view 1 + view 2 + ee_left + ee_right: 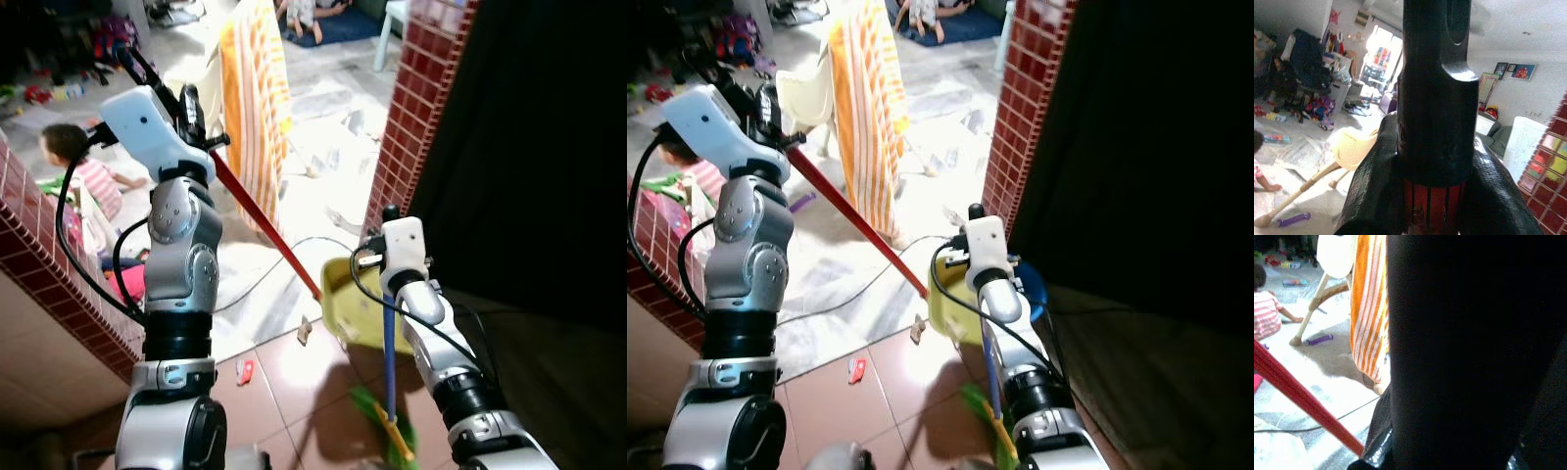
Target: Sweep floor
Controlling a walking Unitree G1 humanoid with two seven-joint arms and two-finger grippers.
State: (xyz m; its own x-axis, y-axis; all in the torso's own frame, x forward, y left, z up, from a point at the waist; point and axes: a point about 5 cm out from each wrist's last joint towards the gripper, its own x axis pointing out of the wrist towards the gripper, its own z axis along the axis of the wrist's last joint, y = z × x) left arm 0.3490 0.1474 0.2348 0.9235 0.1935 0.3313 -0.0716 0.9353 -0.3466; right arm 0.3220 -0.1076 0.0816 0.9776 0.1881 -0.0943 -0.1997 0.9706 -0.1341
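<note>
My left gripper (186, 106) is raised at the upper left, shut on the top of a long red handle (265, 227). That handle slants down to a yellow dustpan (345, 294) held above the floor near the brick pillar. In the left wrist view the black fingers (1371, 186) clasp the red and black handle (1432, 205). My right gripper (389, 217) is shut on a broom's blue handle (389, 352), held nearly upright. Its green bristles (384, 428) touch the tiles just in front of the dustpan. A white scrap (304, 333) and a red scrap (245, 370) lie on the tiles nearby.
A red brick pillar (421, 108) stands right of the dustpan, with a dark room behind it. An orange striped towel (257, 108) hangs ahead. A child (83, 176) sits on the floor at the left behind a low brick wall (49, 264). A cable (284, 253) crosses the floor.
</note>
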